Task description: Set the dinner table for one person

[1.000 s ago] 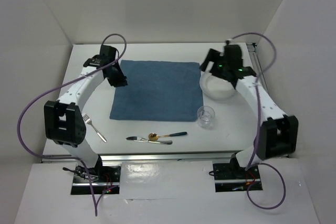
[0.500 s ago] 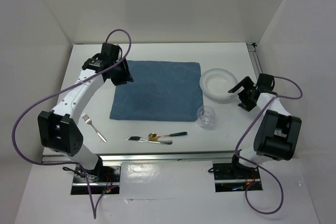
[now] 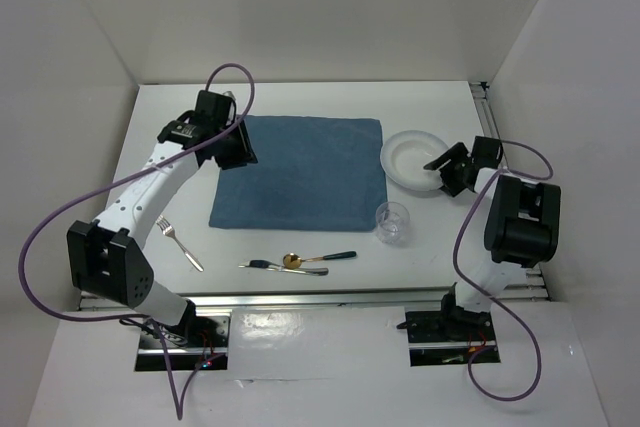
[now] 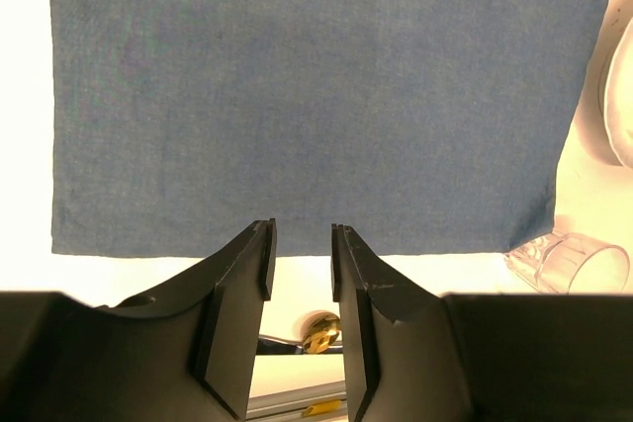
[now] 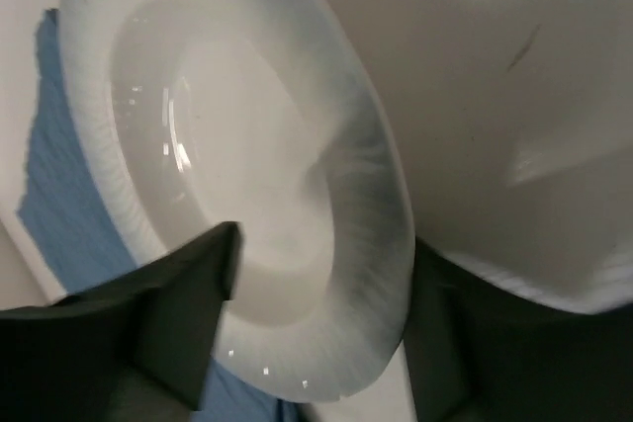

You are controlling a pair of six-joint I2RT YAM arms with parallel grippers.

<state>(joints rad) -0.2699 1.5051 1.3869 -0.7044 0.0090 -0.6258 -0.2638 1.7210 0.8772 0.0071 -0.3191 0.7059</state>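
While white walls [image 3: 300, 7] close the dinner table [image 3: 300, 97] on 3 sides, L gripper [image 4: 300, 264] hangs empty, fingers slightly apart, over blue placemat [image 3: 300, 172] edge. R gripper [image 3: 441, 163] straddles plate [image 3: 400, 152] rim, jaws wide.

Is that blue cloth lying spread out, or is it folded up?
Spread out. The blue cloth lies flat on the table as one open rectangle, with no folds showing in the overhead or left wrist view.

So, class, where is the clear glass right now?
In the top view, the clear glass sits right of centre on the dinner table, just off the near right corner of the blue placemat and nearer than the white plate.
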